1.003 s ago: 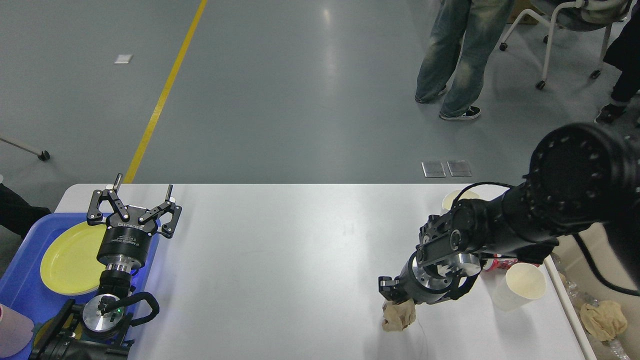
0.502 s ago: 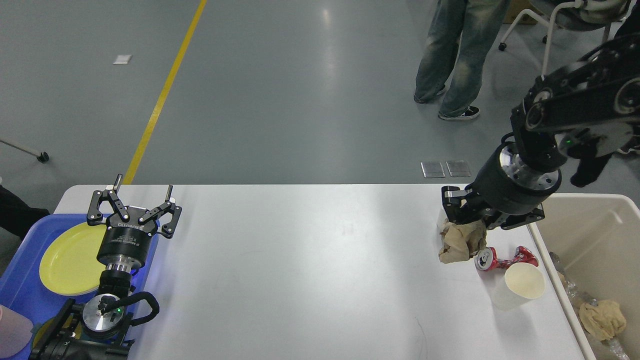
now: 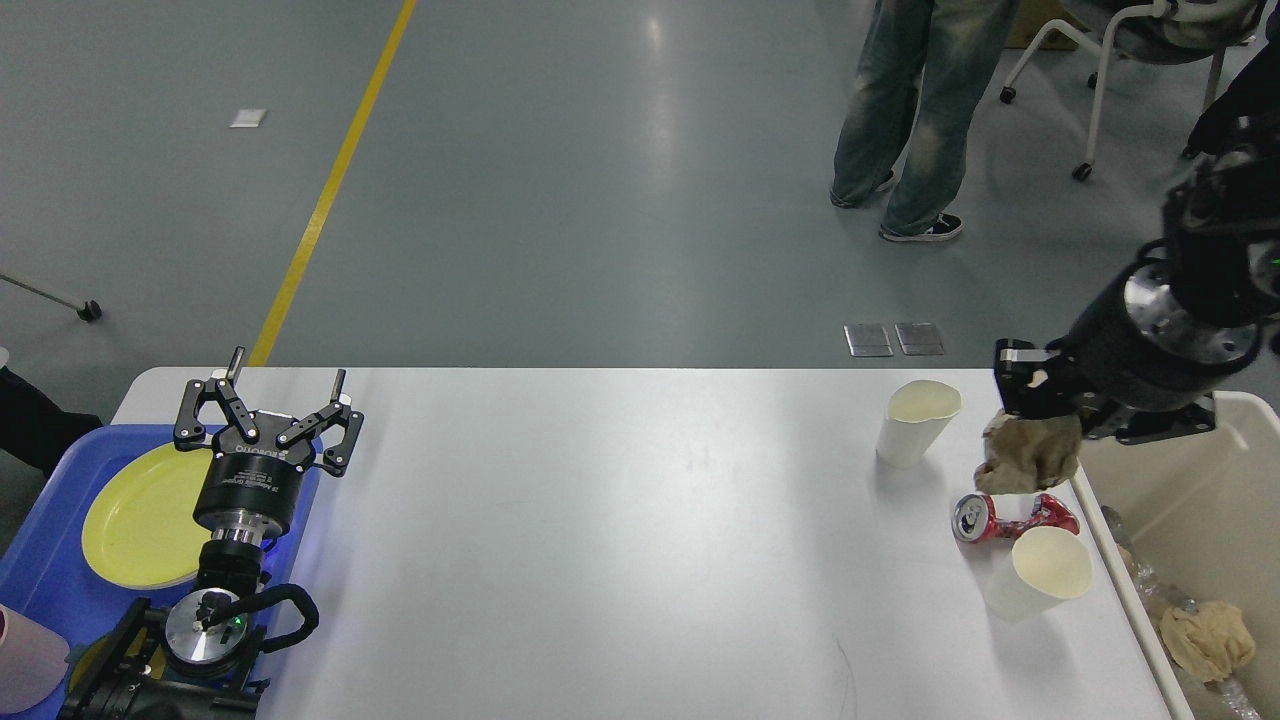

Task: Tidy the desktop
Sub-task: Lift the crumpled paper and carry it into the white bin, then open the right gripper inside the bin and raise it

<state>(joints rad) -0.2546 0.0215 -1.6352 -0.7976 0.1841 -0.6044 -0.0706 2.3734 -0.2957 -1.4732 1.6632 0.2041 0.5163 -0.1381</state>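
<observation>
The white desktop (image 3: 620, 540) fills the lower view. My right gripper (image 3: 1040, 405) is shut on a crumpled brown paper ball (image 3: 1028, 455) and holds it in the air above the desktop's right edge, next to the beige bin (image 3: 1180, 480). Below it lie a crushed red can (image 3: 1010, 518) and a white paper cup (image 3: 1035, 575). Another white paper cup (image 3: 915, 422) stands upright to the left of the ball. My left gripper (image 3: 285, 385) is open and empty above the desktop's far left, by the blue tray (image 3: 40, 550).
The blue tray holds a yellow plate (image 3: 140, 515); a pink item (image 3: 25, 670) shows at its near corner. The beige bin holds another crumpled paper (image 3: 1205, 640). A person's legs (image 3: 915, 120) and a wheeled chair (image 3: 1130, 70) stand beyond the table.
My right gripper lifted the paper ball from the desktop's front right and carried it back and right, toward the bin. The far cup is now uncovered. My left arm has not moved.
</observation>
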